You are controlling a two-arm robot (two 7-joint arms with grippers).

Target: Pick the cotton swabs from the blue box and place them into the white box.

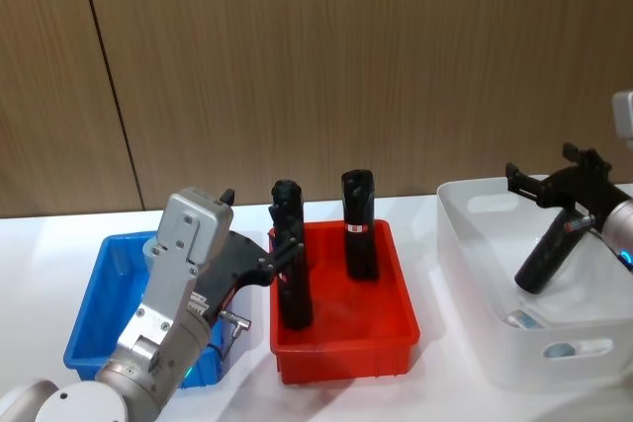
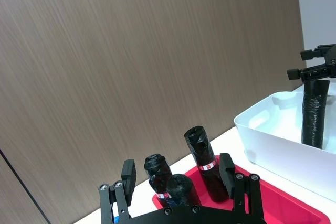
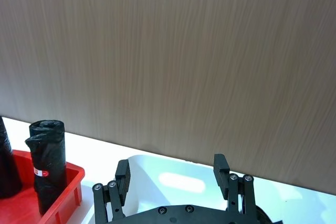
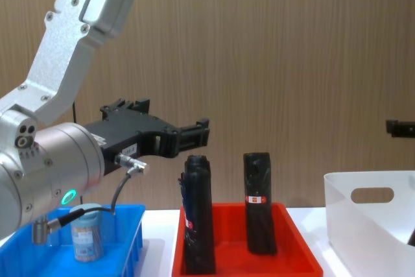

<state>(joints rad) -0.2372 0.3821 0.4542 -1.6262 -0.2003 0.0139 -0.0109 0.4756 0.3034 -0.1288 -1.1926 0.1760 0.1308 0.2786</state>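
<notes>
Cotton swabs [image 4: 86, 238] are stood in the blue box [image 1: 99, 303] near the desk's left edge, below the empty, open left gripper [image 4: 194, 135]; the right gripper [image 3: 173, 174] is held open over the white box [image 1: 475, 274].

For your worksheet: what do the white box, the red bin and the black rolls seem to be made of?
White box: likely translucent plastic, since contents show dimly through its wall.
Red bin: probably moulded plastic, smooth with a slight sheen.
Black rolls: apparently thin plastic film wound tight, crinkled at the top, with a paper-like band.
</notes>
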